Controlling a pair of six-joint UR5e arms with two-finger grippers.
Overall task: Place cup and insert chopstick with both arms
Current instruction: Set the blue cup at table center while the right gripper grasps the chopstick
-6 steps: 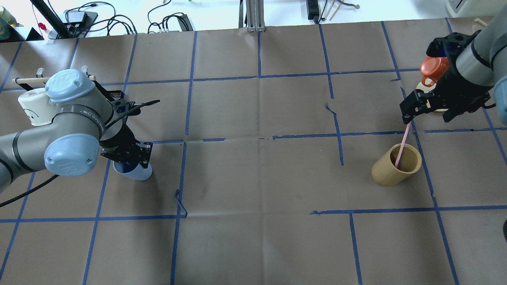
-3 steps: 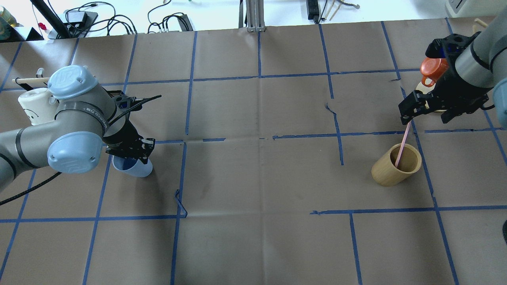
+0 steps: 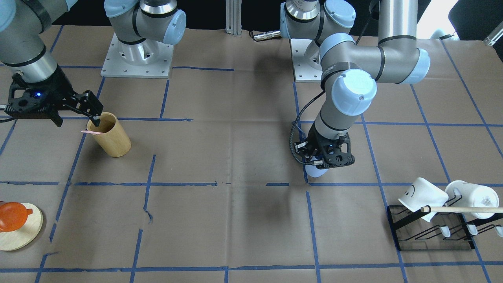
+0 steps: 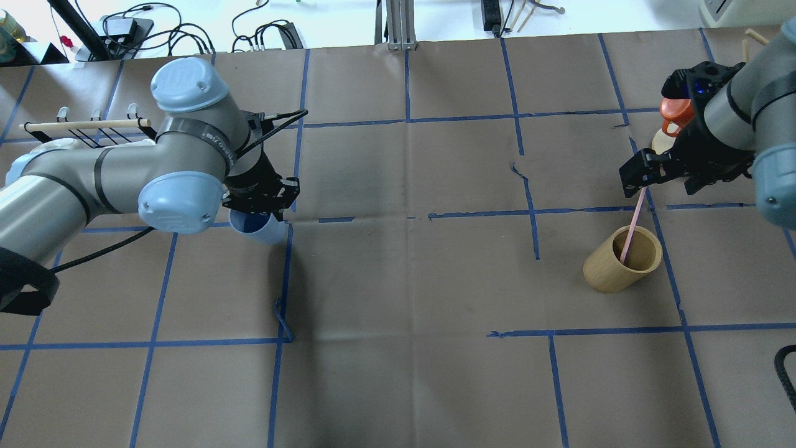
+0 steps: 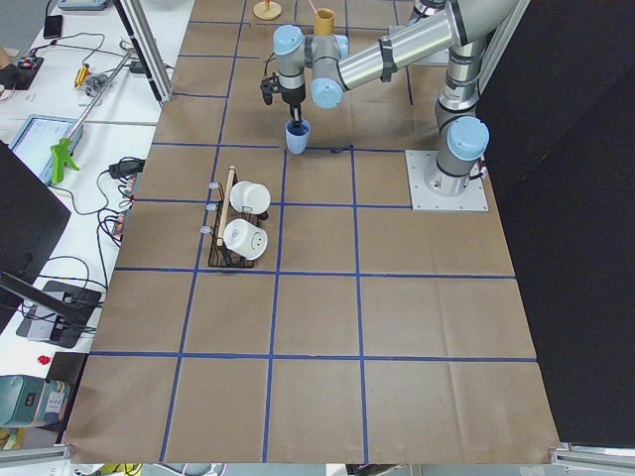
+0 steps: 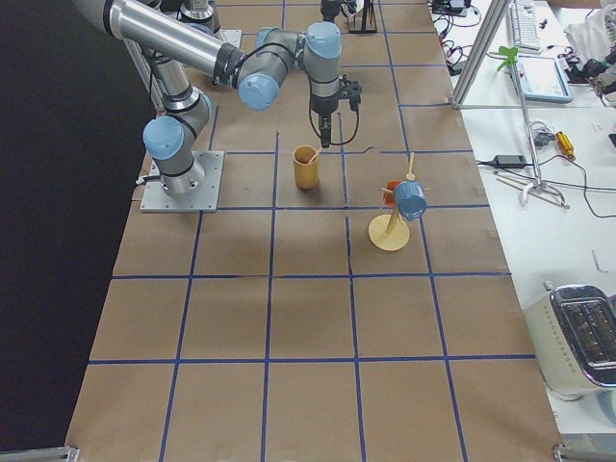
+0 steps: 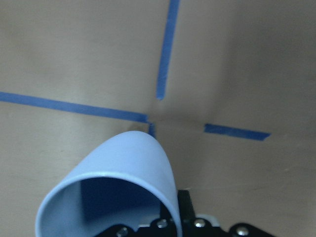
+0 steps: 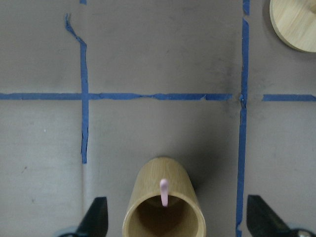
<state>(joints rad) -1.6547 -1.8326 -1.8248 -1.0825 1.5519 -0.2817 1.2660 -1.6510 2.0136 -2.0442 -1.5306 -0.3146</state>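
The blue cup (image 4: pixel 258 229), at the table's 9 o'clock, is pinched by its rim in the left gripper (image 4: pixel 260 210). The pink chopstick (image 4: pixel 631 230) stands in the bamboo holder (image 4: pixel 612 274) at 4 o'clock, with the right gripper (image 4: pixel 662 177) agape above it. Cup placement looks to be in hand: lower it upright, then release.

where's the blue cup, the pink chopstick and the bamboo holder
blue cup (image 4: pixel 268 234): overhead exterior view, on its pale outer wall.
pink chopstick (image 4: pixel 634 222): overhead exterior view, on its shaft above the holder's rim.
bamboo holder (image 4: pixel 604 275): overhead exterior view, on its outer side wall.
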